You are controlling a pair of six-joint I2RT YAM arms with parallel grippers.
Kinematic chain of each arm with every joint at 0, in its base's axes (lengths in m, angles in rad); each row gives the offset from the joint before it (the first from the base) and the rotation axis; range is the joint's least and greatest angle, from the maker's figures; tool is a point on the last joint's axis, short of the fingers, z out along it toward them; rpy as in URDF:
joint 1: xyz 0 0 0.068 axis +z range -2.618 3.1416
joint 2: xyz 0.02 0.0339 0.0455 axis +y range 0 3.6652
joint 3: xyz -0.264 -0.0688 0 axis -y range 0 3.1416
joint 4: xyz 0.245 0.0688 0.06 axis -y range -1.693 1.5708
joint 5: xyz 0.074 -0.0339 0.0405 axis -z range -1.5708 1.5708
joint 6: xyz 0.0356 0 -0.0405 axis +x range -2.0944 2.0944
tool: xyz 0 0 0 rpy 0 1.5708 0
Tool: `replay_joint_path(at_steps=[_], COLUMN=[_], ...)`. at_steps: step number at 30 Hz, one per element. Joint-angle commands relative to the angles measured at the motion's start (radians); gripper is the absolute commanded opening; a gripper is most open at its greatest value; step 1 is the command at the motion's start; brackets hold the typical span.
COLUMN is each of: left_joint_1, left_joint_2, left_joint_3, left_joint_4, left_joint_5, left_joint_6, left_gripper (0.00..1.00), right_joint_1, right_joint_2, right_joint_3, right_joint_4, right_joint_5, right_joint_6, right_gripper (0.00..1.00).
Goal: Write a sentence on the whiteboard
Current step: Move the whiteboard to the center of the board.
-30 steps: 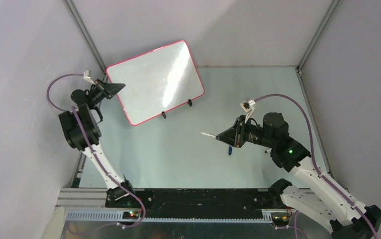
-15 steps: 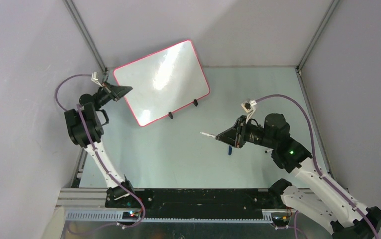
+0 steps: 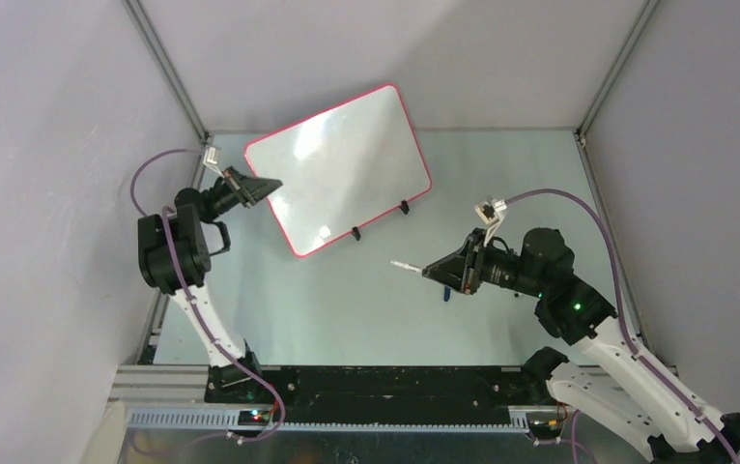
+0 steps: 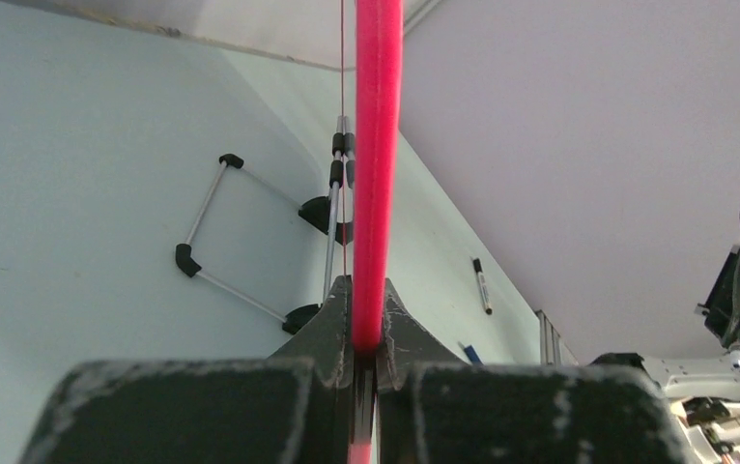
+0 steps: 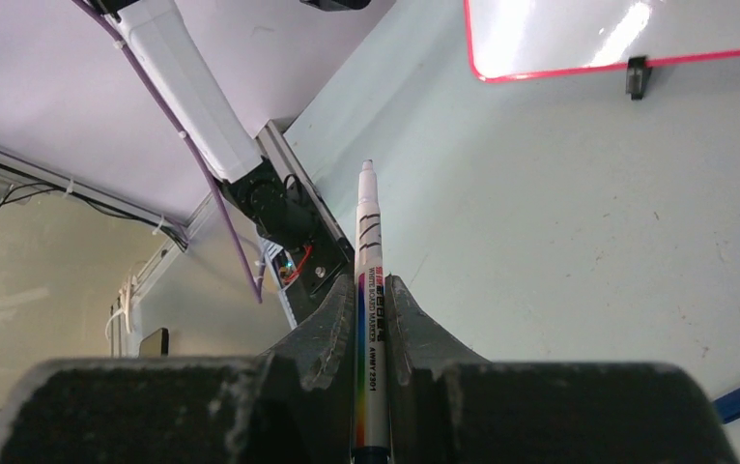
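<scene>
Top view: whiteboard (image 3: 347, 155) stands tilted toward 12 o'clock of the table (image 3: 501, 174), its face bare, with no writing showing.
Left gripper (image 3: 268, 184): clamped on the board's 9 o'clock edge; the left wrist view shows the red rim pinched between its fingers.
Right gripper (image 3: 436, 270): pinching a marker (image 3: 406, 264), well apart from the board.
Marker axis: lies roughly level, tip toward 9 o'clock.
Key relation: the board's nearest corner sits at about 1 o'clock from the tip; the left arm looks the one to close that gap.

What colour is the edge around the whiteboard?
The rim of the whiteboard is bright pinkish red, clearest in the left wrist view.
</scene>
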Motion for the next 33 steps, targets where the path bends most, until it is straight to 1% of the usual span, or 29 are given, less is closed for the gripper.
replay_joint_path(at_steps=[1,5,8,11,16,19,20,26,28,29,30,31,33], left_joint_1=[-0.064,-0.103,-0.108,-0.143,-0.186,-0.215,-0.218,-0.237,-0.238,-0.238,-0.237,-0.238,-0.238], left_joint_2=[-0.105,-0.147,-0.183,-0.222,-0.299,-0.331,-0.334,-0.391,-0.406,-0.409,-0.412,-0.413,-0.419], left_joint_3=[-0.065,-0.112,-0.181,-0.224,-0.346,-0.425,-0.44,-0.525,-0.535,-0.537,-0.535,-0.536,-0.536], left_joint_4=[0.035,0.034,0.035,0.035,0.034,0.033,0.033,0.033,0.033,0.032,0.032,0.032,0.032], left_joint_5=[0.105,0.086,0.07,0.049,0.003,-0.049,-0.071,-0.1,-0.104,-0.109,-0.119,-0.125,-0.144], left_joint_6=[0.007,0.029,0.056,0.082,0.137,0.191,0.201,0.25,0.252,0.249,0.246,0.241,0.238], left_gripper=[0.0,0.0,0.0,0.0,0.0,0.0,0.0,0.0,0.13,0.3,0.36,0.51,0.7], right_joint_1=[0.011,0.013,0.017,0.022,0.027,0.029,0.03,0.035,0.036,0.038,0.038,0.038,0.04], right_joint_2=[-0.044,-0.076,-0.102,-0.121,-0.16,-0.18,-0.183,-0.197,-0.198,-0.199,-0.199,-0.199,-0.199], right_joint_3=[0.044,0.045,0.045,0.044,0.045,0.044,0.044,0.044,0.045,0.044,0.044,0.044,0.044], right_joint_4=[-0.007,-0.029,-0.05,-0.061,-0.088,-0.105,-0.111,-0.12,-0.12,-0.12,-0.122,-0.124,-0.132], right_joint_5=[0.034,0.05,0.057,0.065,0.084,0.094,0.099,0.117,0.119,0.12,0.124,0.126,0.145], right_joint_6=[0.012,0.021,0.028,0.032,0.039,0.042,0.041,0.042,0.041,0.041,0.04,0.036,0.032], right_gripper=[0.0,0.0,0.0,0.0,0.0,0.0,0.0,0.0,0.0,0.0,0.0,0.0,0.0])
